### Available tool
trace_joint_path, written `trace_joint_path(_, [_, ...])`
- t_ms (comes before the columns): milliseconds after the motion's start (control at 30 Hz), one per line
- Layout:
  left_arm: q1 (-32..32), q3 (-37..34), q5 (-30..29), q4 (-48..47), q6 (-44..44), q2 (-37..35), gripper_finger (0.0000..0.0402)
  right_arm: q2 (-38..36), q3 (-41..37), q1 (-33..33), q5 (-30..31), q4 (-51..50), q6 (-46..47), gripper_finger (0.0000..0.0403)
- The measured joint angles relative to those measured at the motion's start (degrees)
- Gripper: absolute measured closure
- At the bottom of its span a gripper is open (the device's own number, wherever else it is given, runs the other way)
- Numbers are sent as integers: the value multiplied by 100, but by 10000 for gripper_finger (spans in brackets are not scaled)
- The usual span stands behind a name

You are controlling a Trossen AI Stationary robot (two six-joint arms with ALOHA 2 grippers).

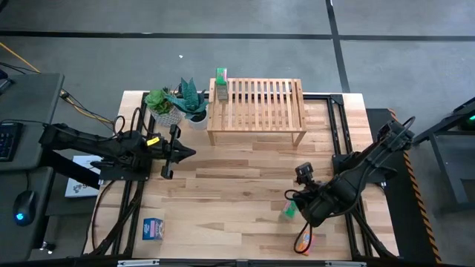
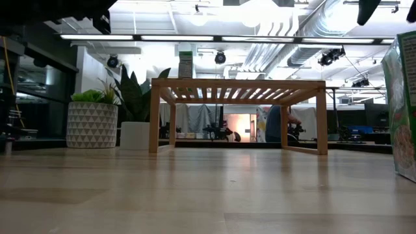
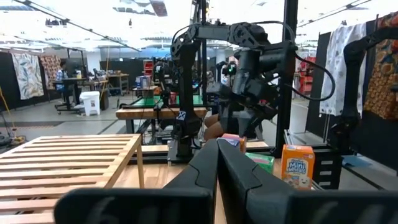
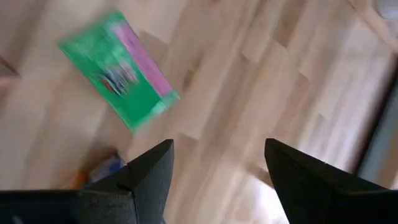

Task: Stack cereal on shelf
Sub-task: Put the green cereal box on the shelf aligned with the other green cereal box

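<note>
The wooden shelf [image 1: 256, 111] stands at the table's far middle. One green cereal box [image 1: 221, 80] stands upright on its far left corner and also shows in the low view [image 2: 186, 65]. A second green box [image 1: 289, 211] rests on the table at the near right, and an orange box [image 1: 306, 239] lies nearer the front edge. A blue box [image 1: 154, 229] lies at the near left. My right gripper [image 4: 217, 149] is open and empty above the table beside the second green box [image 4: 118, 68]. My left gripper [image 1: 178, 152] is shut and empty at the table's left.
Two potted plants [image 1: 167, 105] [image 1: 193, 100] stand just left of the shelf. The second green box fills the low view's right edge [image 2: 406, 104]. Bare tabletop lies between the shelf and the front edge. The orange box also shows in the left wrist view [image 3: 297, 165].
</note>
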Motion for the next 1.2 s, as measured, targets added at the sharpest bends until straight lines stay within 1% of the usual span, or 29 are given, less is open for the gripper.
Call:
trace_joint_path(100, [-1, 0, 0, 47, 4, 0, 402, -1, 1, -12, -277, 364, -301, 157])
trace_joint_path(233, [-2, 0, -2, 62, 4, 0, 402, -2, 42, 16, -477, 498, -734, 157])
trace_joint_path(333, [-1, 0, -2, 63, 4, 0, 402, -2, 42, 11, -1064, 579, -843, 157])
trace_joint_path(400, [0, 0, -2, 62, 4, 0, 402, -2, 42, -48, -1476, 763, -710, 157])
trace_joint_path(500, [0, 0, -2, 71, 4, 0, 402, -2, 42, -71, -1835, 1090, -673, 157])
trace_joint_path(700, [0, -1, -3, 110, 32, -2, 401, -2, 42, -40, -1739, 1300, -478, 157])
trace_joint_path(900, [0, 0, -5, 110, 345, -2, 402, -2, 3, -43, -1710, 1308, -459, 157])
trace_joint_path(1033, [-2, -2, -7, 110, 361, -2, 401, -2, 3, -47, -1605, 1348, -573, 157])
trace_joint_path(1200, [-1, -2, -6, 110, 295, -2, 402, -2, 3, -49, -1522, 1429, -458, 157])
